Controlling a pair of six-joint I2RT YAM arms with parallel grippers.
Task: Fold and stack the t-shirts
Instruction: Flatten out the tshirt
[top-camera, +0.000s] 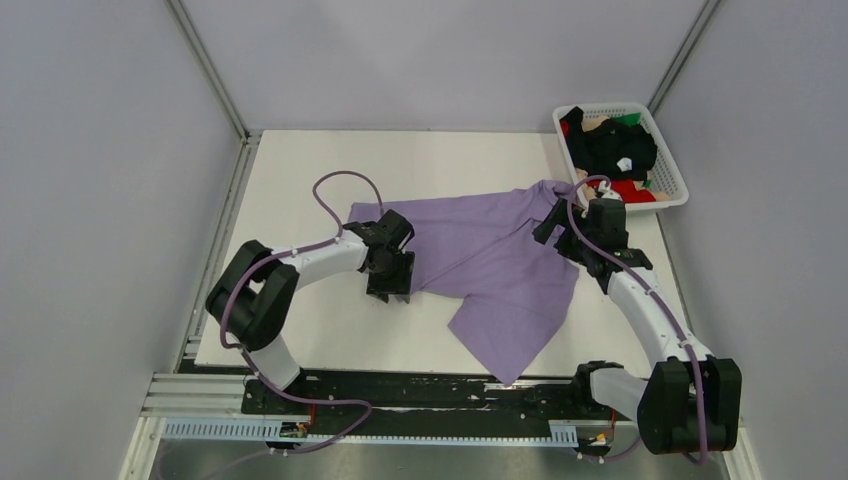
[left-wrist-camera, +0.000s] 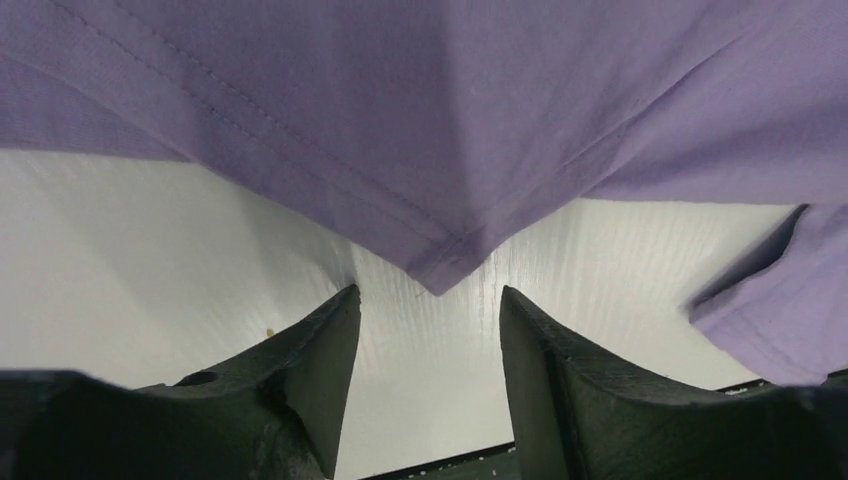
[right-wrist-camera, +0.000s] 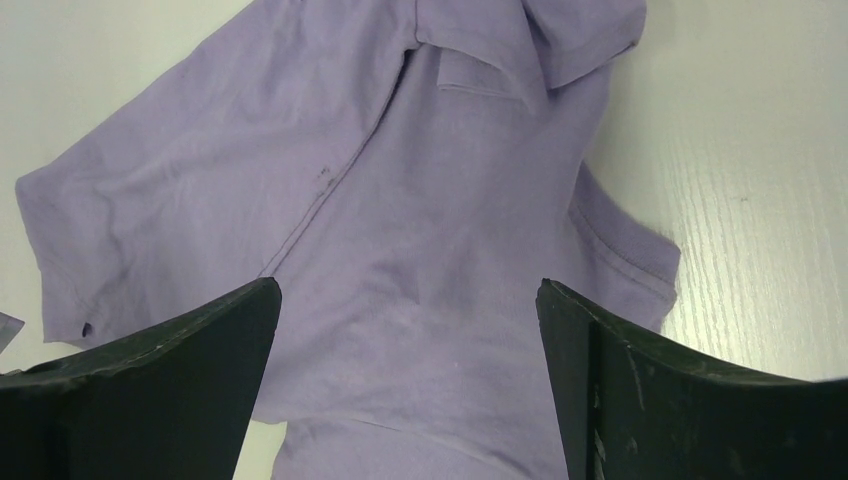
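Shirt (top-camera: 490, 250) edge hides beneath left pincer (left-wrist-camera: 428, 298), which gapes, as does right pincer (right-wrist-camera: 407, 287).

Shows bright, even light, seemingly from overhead. Casts only a soft shadow beneath the lavender shirt (left-wrist-camera: 430, 120). Leaves mild sheen on the table (right-wrist-camera: 760, 200).

T-shirts (top-camera: 615, 150) heaped in the basket (top-camera: 600, 106) hide one another.
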